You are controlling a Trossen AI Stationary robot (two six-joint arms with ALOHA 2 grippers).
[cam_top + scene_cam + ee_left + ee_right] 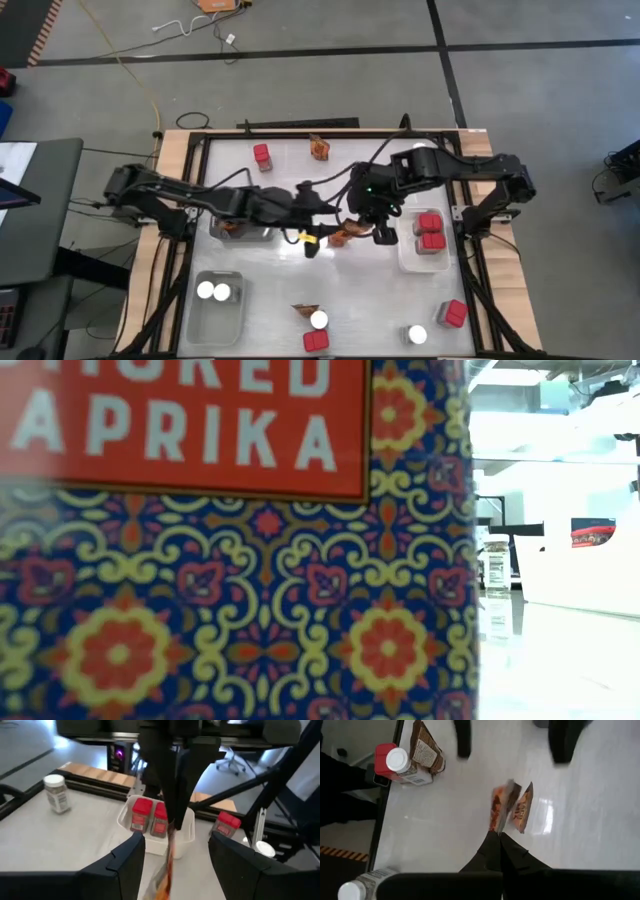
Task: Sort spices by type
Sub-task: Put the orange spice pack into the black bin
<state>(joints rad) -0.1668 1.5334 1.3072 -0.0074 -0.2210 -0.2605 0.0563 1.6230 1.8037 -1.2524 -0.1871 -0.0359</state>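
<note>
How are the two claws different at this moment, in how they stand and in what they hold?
The left claw is open and holds nothing; the right claw is shut, pinching an orange-brown packet. The left claw's fingers stand either side of the packet. Both meet mid-table.

Even overhead light falls on the table (pixel 350 290) in the high view, with soft, short shadows under the arms and no harsh glare. In the low view a patterned box (pixel 230 560) fills most of the frame, close and blurred, while the room behind it is washed out to near white. The left wrist view is soft and dim on the near fingers (pixel 120 865), and the right wrist view shows a bright sheen on the tabletop beside the packet (pixel 512 810).
</note>
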